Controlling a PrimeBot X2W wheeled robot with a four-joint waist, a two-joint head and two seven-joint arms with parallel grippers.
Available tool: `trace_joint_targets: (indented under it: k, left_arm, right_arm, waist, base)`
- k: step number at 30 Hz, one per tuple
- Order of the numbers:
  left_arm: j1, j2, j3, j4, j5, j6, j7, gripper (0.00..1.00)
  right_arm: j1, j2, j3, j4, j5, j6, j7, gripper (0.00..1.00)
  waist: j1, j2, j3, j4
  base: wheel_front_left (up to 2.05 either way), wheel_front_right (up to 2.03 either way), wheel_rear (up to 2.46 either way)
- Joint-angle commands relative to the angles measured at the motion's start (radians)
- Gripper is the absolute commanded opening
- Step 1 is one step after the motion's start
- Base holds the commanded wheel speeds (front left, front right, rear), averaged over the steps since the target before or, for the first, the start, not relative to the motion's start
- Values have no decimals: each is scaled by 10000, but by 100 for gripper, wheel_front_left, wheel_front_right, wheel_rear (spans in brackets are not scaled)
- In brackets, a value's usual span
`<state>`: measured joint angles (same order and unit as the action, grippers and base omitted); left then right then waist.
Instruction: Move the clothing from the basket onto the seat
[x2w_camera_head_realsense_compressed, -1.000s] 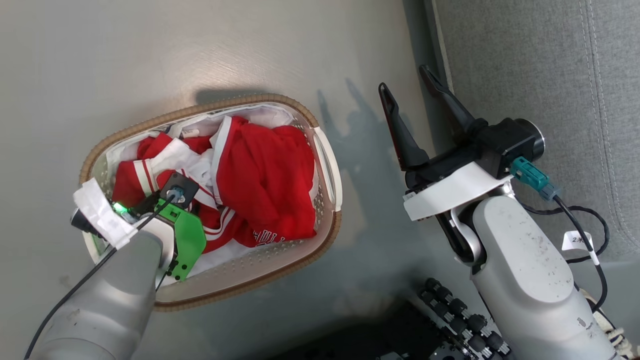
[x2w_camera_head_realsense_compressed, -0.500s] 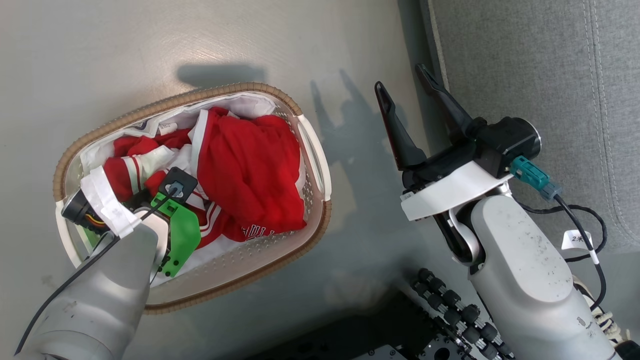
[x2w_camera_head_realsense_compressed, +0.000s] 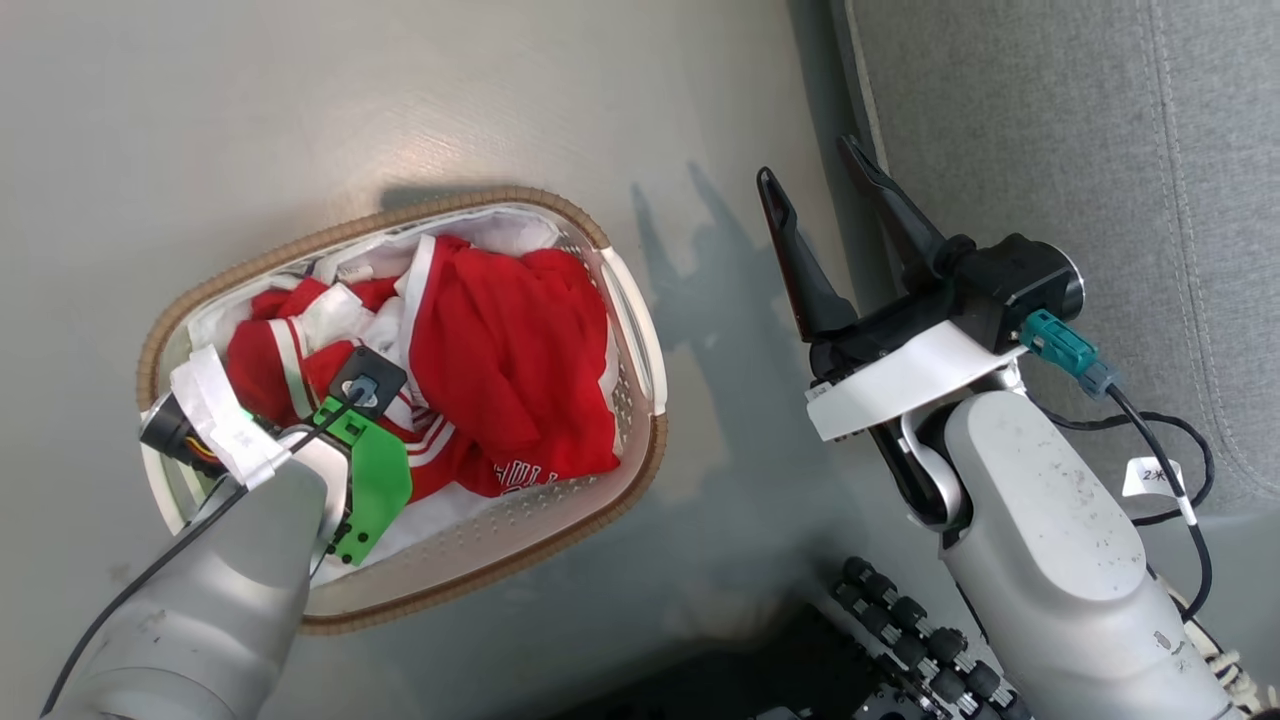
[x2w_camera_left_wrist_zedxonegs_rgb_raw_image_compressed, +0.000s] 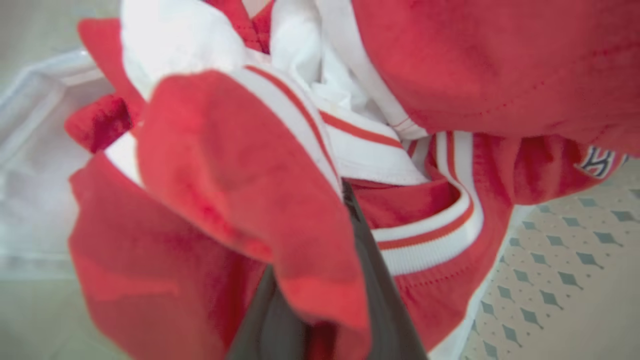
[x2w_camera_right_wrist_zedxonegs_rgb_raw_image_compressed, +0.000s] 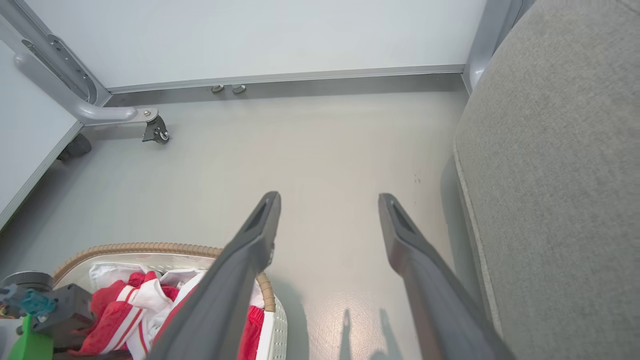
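Here, your left claw (x2w_camera_left_wrist_zedxonegs_rgb_raw_image_compressed: 350, 200) reaches down into the basket (x2w_camera_head_realsense_compressed: 480, 196). Its two dark fingers are drawn together on a fold of the clothing (x2w_camera_left_wrist_zedxonegs_rgb_raw_image_compressed: 225, 170). The red cloth drapes over both fingers and hides most of them. The bulk of the red-and-white heap lies just beyond this claw and to its right, inside the basket. Your right claw (x2w_camera_head_realsense_compressed: 810, 160) has its fingers spread wide and holds nothing. It hovers above the floor (x2w_camera_head_realsense_compressed: 300, 100), with the basket near on its left side and the grey seat (x2w_camera_head_realsense_compressed: 1050, 130) just beside its right finger.
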<state>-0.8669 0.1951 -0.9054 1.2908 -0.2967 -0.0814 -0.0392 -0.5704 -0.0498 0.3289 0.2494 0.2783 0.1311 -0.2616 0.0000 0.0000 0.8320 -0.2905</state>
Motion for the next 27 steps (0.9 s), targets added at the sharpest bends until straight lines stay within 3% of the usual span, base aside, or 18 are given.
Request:
trace_joint_targets:
  k: [1,27]
  left_arm:
    - [136,-69,-23,-7,-18,-53,-117,0]
    - [1478,-1207,-34,-556,-1100,-481,-2198,0]
  right_arm:
    - [24,-28,-49,74,-78,-7,-50,100]
    - [1735,-35,-557,1218,-537,-7,-48,100]
  waist:
    - [0,0,-334,126]
    - [0,0,-4441,1642]
  base:
    - [0,0,0]
    - [0,0,0]
